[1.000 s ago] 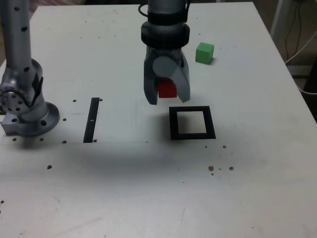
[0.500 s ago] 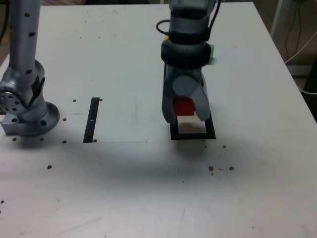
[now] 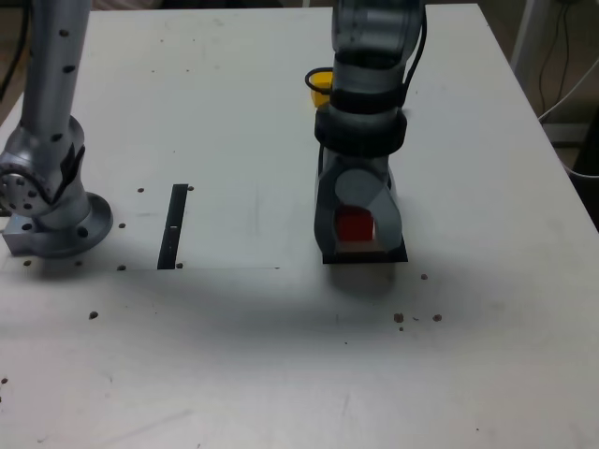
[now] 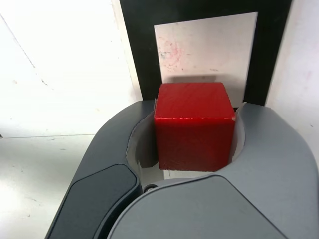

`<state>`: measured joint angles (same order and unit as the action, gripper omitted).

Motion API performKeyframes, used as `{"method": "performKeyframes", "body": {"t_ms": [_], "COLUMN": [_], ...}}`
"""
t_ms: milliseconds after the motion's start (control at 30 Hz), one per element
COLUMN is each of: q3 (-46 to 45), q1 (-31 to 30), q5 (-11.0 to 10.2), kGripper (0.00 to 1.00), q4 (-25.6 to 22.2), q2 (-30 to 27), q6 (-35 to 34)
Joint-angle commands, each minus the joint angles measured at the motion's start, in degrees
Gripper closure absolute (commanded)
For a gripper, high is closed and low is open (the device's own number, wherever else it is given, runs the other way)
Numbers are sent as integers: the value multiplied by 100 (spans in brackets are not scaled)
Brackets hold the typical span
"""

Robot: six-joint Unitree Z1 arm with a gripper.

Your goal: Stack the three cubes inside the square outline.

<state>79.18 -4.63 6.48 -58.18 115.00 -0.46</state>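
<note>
arm: reaching from worktop's left edge, pointing down | hand (image 3: pixel 357 234): low, mid-worktop, jaws clamped | base (image 3: pixel 58 220): near left edge, exterior view

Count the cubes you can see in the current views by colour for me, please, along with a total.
Red: 1, the cube held in the hand
Yellow: 1, the block partly hidden behind the arm
Green: 0 that I can make out
Total: 2

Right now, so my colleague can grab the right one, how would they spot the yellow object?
On the white table, look beyond the square black outline, behind the grey arm. The partly hidden yellow object is there, unlike the red cube in the gripper.
</note>
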Motion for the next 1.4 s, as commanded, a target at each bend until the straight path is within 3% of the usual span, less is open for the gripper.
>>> {"method": "performKeyframes", "body": {"t_ms": [0,233,300,467,533,933,1367], "q3": [-12,-30,-26,-32,-46,-293,-223], "q1": [33,130,160,197,204,226,240], "q5": [9,-23,-27,-11,-5,-73,-651], "kGripper": [56,55,46,9,3,1,1], "q4": [55,206,231,337,364,445,40], "q2": [80,214,234,253,251,-39,-685], "q6": [-4,41,86,229,247,191,47]}}
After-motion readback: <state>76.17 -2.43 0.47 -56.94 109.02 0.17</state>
